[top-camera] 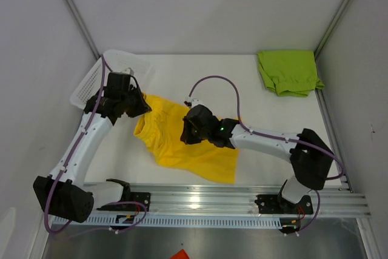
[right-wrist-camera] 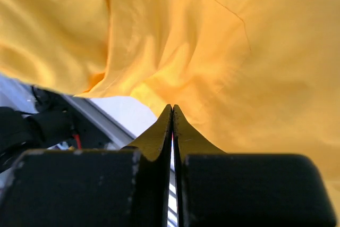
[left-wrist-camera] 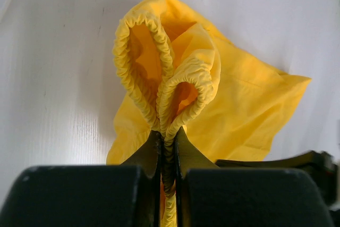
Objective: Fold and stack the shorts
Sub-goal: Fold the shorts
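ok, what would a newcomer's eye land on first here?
The yellow shorts mid-table, pinched by one gripper: the left gripper clamps the bunched elastic waistband, the right gripper is shut and empty above them. Next, the green shorts lying folded in the far right corner.

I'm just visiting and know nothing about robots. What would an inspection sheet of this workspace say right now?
Surface: white table, no stains seen.
Job's things: yellow shorts spread mid-table; green shorts folded in the far right corner.
Clutter: white mesh basket at far left.
Grippers: left fingers shut on the yellow waistband; right fingers shut and empty above the yellow fabric.
Cables: purple cables run along both arms.
Surroundings: white walls; metal rail at the near edge.
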Controlling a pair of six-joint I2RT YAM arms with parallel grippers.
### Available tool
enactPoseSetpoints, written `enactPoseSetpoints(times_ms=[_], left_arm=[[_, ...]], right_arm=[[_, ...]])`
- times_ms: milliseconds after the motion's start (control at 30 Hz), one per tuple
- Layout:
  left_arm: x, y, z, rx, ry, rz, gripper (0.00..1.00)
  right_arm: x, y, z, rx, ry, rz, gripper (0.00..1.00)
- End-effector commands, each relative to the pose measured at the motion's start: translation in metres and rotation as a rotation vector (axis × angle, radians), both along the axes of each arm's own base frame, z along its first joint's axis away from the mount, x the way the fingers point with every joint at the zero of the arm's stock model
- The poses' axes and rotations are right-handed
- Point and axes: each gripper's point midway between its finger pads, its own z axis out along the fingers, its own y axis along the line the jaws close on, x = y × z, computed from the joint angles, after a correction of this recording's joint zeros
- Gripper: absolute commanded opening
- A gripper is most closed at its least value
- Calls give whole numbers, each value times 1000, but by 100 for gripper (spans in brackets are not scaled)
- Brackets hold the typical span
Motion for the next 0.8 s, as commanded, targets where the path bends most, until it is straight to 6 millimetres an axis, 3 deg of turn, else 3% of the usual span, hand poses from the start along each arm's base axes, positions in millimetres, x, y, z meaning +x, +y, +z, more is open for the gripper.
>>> enactPoseSetpoints(times_ms=[0,33,133,167,233,267,400,533,767], left_arm=[[6,4,32,22,-116,-8,0],[6,4,33,25,-117,-10,0],[5,5,34,30,-123,-15,0],[4,5,35,34,-124,-17,0],[4,8,35,50,-128,-11,0],[4,9,36,57,-129,-7,0],[7,18,42,105,-138,15,0],[6,15,46,90,-144,6,0],[4,16,46,109,-146,3,0]], right_arm=[[8,-42,12,-28,-11,-76,0],[6,-58,0,-61,3,-98,0],[15,-97,0,-61,2,-175,0],[11,-113,-14,-87,24,-192,0],[16,-136,-10,-72,22,-238,3],[11,-149,-21,-95,39,-251,3],[14,-178,-32,-121,51,-305,4],[16,-191,-50,-150,80,-329,3],[15,-182,-88,-158,147,-313,3]])
